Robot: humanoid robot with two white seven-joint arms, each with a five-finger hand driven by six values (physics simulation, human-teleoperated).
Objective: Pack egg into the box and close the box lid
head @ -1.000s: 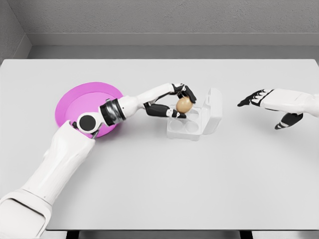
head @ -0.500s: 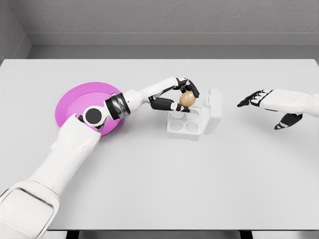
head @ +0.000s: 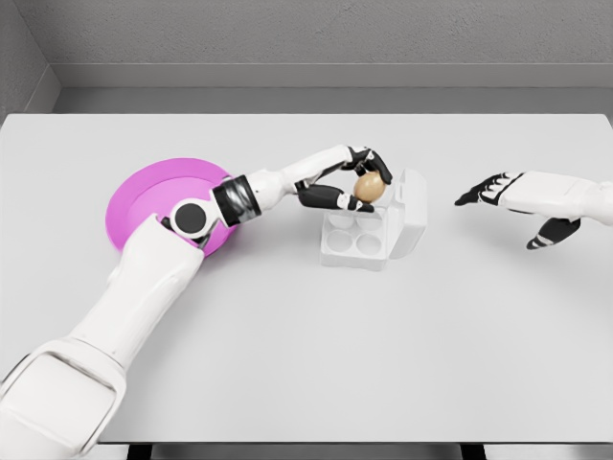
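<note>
My left hand point(head: 367, 182) is shut on a brown egg point(head: 369, 186) and holds it just above the far right cup of the white egg box point(head: 354, 241). The box sits mid-table with its lid point(head: 410, 213) standing open on the right side. Its near cups look empty. My right hand point(head: 508, 196) hovers over the table to the right of the box, fingers spread and holding nothing.
A round pink plate point(head: 153, 196) lies on the white table point(head: 316, 355) to the left of the box, partly under my left forearm. A grey wall runs behind the table's far edge.
My left hand has carried the egg to the right and slightly farther back, over the box's far cups near the lid. The right hand has stayed put.
</note>
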